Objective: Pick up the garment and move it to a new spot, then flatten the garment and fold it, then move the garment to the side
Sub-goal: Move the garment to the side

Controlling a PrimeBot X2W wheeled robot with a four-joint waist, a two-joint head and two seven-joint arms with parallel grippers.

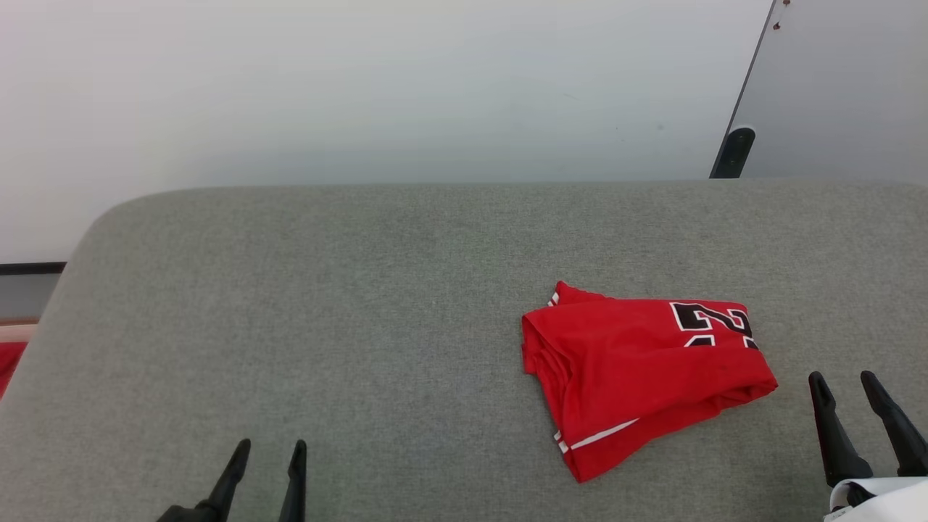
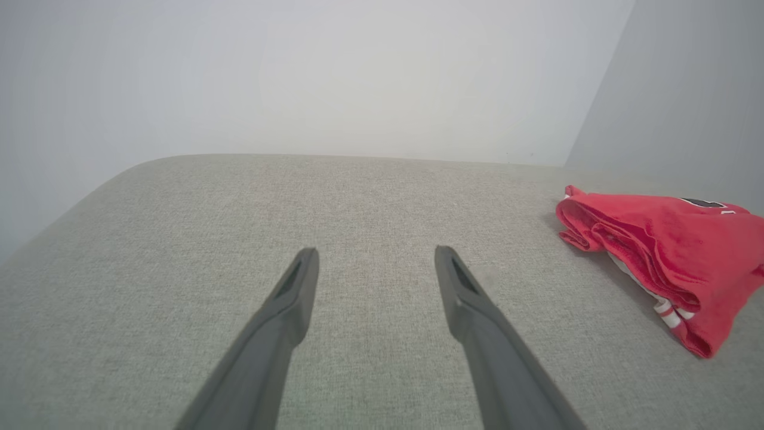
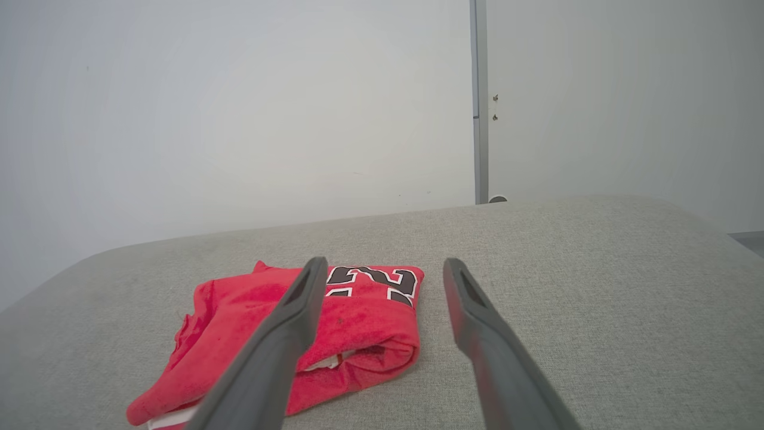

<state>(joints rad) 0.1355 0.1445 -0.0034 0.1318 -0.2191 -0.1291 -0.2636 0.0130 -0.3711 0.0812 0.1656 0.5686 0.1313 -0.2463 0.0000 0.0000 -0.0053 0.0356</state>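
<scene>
Right claw open, garment beside, wall beyond

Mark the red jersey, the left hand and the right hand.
red jersey [image 1: 638, 366]: head view, middle of the folded red fabric.
left hand [image 1: 272, 444]: head view, midway between its two fingertips.
right hand [image 1: 842, 375]: head view, midway between its two fingertips.

a grey fabric surface with a rounded far left corner is backed by a plain white wall. at the right, a pale grey panel is edged by a dark slanted strip. a dark skirting line is seen low at the left. everything is evenly and softly lit.
</scene>
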